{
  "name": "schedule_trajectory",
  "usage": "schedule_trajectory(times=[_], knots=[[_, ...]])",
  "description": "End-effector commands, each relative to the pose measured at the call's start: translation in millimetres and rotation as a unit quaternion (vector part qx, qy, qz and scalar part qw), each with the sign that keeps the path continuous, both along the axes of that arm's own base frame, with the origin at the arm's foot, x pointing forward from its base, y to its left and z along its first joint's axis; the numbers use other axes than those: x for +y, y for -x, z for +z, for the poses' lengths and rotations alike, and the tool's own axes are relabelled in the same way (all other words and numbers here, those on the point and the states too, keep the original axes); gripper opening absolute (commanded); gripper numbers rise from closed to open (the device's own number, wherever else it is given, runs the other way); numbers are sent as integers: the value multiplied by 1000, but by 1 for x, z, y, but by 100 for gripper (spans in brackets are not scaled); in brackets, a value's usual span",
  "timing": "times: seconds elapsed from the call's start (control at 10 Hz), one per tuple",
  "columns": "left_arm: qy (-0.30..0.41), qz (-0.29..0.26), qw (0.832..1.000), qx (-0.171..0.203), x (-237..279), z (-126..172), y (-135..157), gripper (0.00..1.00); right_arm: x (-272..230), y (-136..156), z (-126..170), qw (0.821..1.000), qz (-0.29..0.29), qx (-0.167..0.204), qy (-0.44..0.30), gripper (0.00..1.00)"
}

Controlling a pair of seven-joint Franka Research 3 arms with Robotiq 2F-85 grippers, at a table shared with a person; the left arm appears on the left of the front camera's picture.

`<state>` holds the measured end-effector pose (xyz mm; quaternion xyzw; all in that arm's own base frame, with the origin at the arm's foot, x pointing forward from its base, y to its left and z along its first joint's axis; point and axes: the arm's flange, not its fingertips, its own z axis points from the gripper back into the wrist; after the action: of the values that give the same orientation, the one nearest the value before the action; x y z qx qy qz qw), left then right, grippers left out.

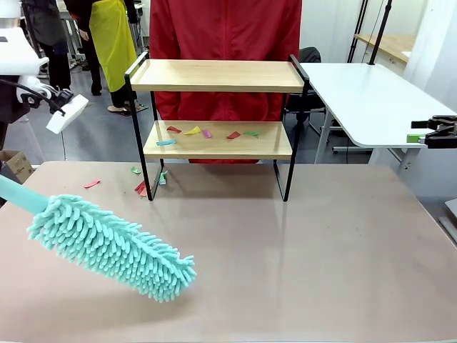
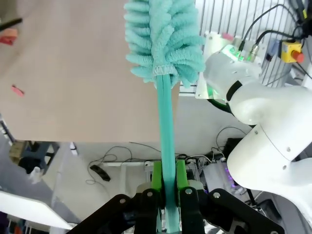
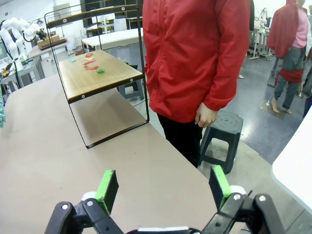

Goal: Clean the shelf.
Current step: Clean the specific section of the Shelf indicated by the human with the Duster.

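Up close — left pincer clamps duster handle.

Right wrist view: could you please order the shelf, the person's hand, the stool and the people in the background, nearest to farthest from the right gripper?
From the right gripper:
1. The shelf, ahead on the left, and the person's hand, ahead on the right: too close to call.
2. The stool, on the floor behind the person.
3. The people in the background, upper right, far off.
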<state>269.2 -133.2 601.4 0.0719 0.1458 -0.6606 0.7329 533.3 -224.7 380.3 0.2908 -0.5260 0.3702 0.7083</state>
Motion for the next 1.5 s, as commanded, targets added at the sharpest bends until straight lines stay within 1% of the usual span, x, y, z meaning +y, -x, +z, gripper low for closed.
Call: schedule_trajectory(times=[0.0,1.4], knots=[[8,-8,1000,2,-4,7,5,13,2,1,2,1000,1,-2,-1,100],[8,-8,1000,2,-4,7,5,13,2,1,2,1000,1,-2,-1,100]])
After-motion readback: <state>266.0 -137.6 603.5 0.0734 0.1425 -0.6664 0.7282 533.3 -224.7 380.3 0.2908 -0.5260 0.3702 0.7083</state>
